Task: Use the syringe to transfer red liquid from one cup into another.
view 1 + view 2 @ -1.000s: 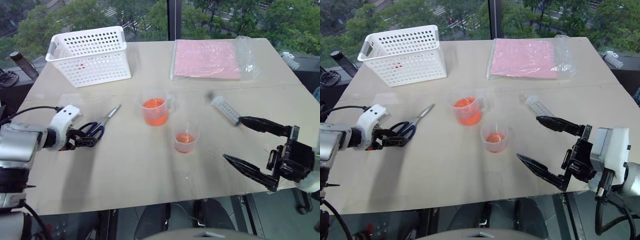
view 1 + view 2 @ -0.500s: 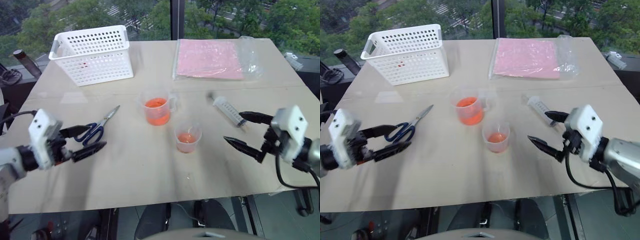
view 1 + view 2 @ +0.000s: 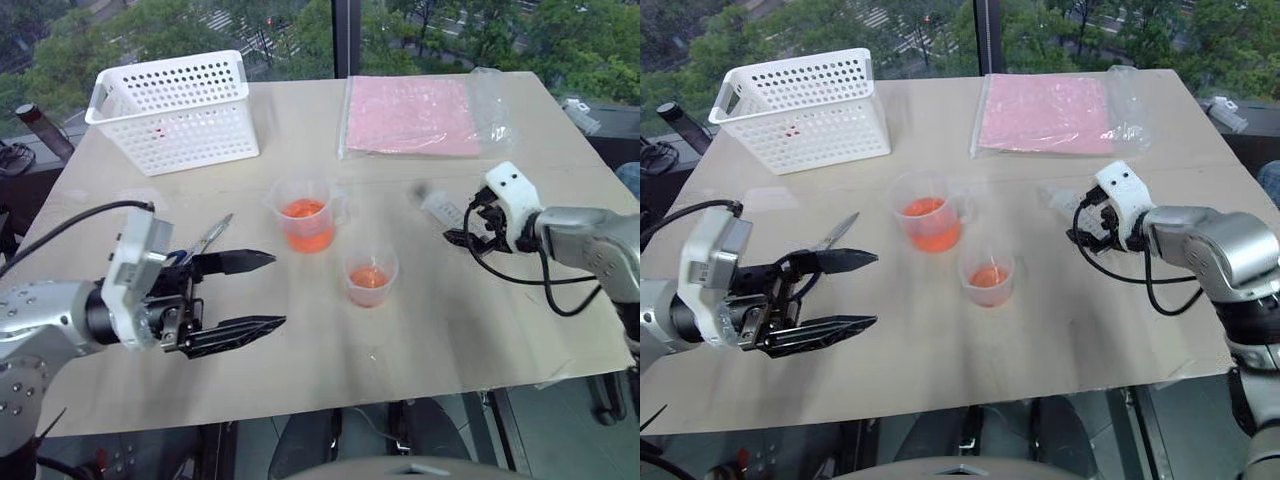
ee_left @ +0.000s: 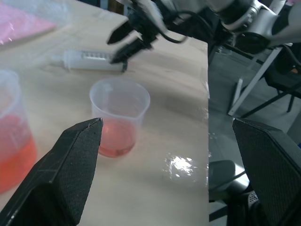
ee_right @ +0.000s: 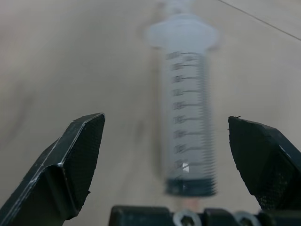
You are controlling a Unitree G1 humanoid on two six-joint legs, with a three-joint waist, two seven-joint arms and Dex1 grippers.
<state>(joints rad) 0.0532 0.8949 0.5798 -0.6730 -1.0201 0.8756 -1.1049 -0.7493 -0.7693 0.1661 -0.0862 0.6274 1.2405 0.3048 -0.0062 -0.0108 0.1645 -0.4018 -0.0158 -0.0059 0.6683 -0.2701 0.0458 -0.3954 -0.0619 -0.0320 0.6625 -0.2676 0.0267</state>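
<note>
none of the transfer looks started: the syringe (image 3: pixel 441 209) lies flat at right of centre, seemingly empty. the right gripper (image 5: pixel 171 162) straddles it, jaws wide, ungripped. both cups hold red liquid; left gripper (image 3: pixel 262 292) open, idle.

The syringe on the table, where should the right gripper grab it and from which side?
Probably the barrel's middle, from above. The syringe lies flat and the open right gripper already straddles it, a finger on each side. The flange end is wider, the tip too thin.
</note>
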